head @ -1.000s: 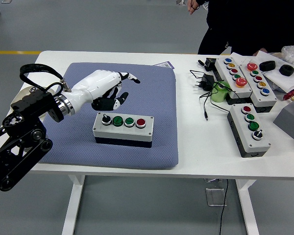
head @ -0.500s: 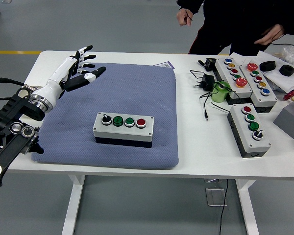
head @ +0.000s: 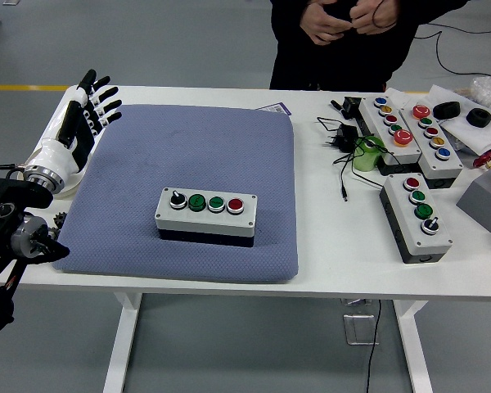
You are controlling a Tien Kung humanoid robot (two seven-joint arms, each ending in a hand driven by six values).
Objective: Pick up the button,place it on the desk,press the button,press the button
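Note:
A grey button box (head: 205,214) lies on the blue mat (head: 188,147), near its front middle. Its top carries a black knob, two green buttons and a red button in a row. My left hand (head: 85,110) is white with black fingertips. It hovers over the mat's far left corner, well left of the box, its fingers spread and holding nothing. My right arm is out of view.
Three more button boxes (head: 417,214) lie at the right with a black adapter and cables (head: 341,139), a green cup (head: 367,153) and a grey block (head: 484,201). A person (head: 344,41) stands at the far side, hands together at the chest.
My left hand has drawn back from above the button box to the mat's far left corner, fingers opening out. The person has stepped left along the far side.

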